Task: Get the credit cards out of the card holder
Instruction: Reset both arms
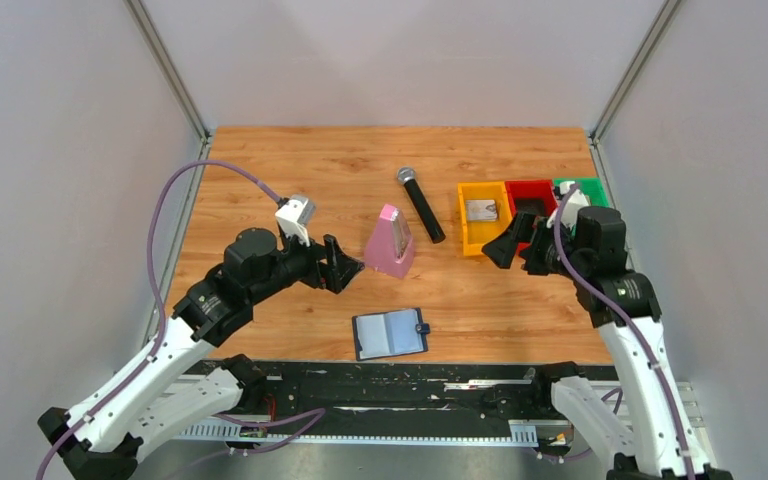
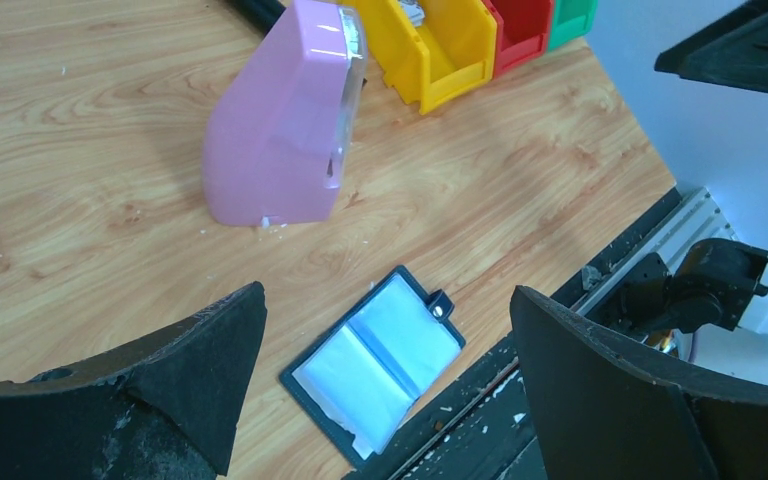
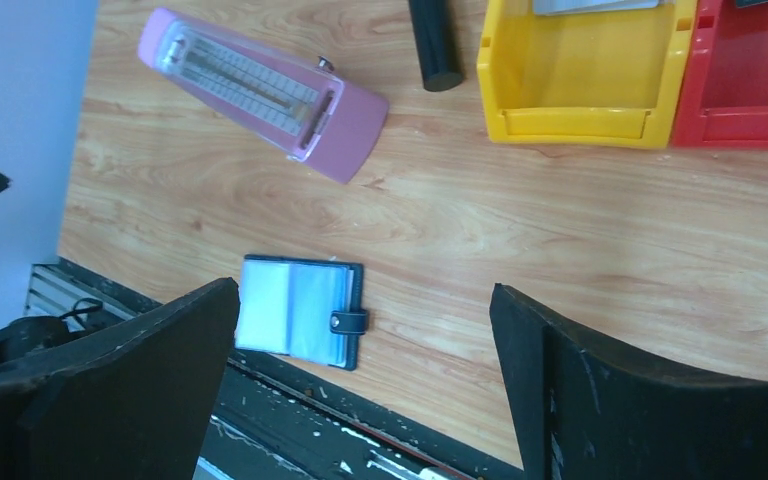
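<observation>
at the bottom of the top view the black rail (image 1: 390, 385) carries both arm bases, and just above it, at the lower centre of the frame, the card holder (image 1: 390, 334) lies opened flat on the wooden table (image 1: 290, 160), close to the near edge. its pale blue-grey sleeves face up inside a navy border, and the snap tab sticks out on its right side. in both wrist views it shows between the fingers, low in the frame, apart from either arm.

higher up, left of centre, the left gripper (image 1: 340, 265) points right with its jaws spread wide apart, only table and holder showing between them. just to its right stands the pink metronome (image 1: 391, 242), near the fingers but not touching. right of centre, the right gripper (image 1: 516, 248) points left, jaws also wide apart and clamped on nothing, at the near front of the yellow bin (image 1: 464, 222).

further back, a black microphone (image 1: 421, 205) lies at a slant between the metronome and the yellow bin. a flat grey piece (image 1: 481, 209) rests in that bin, possibly one of the credit cards, though it is too small to tell. a red bin (image 1: 532, 189) and a green bin (image 1: 585, 186) sit beside it to the right.
</observation>
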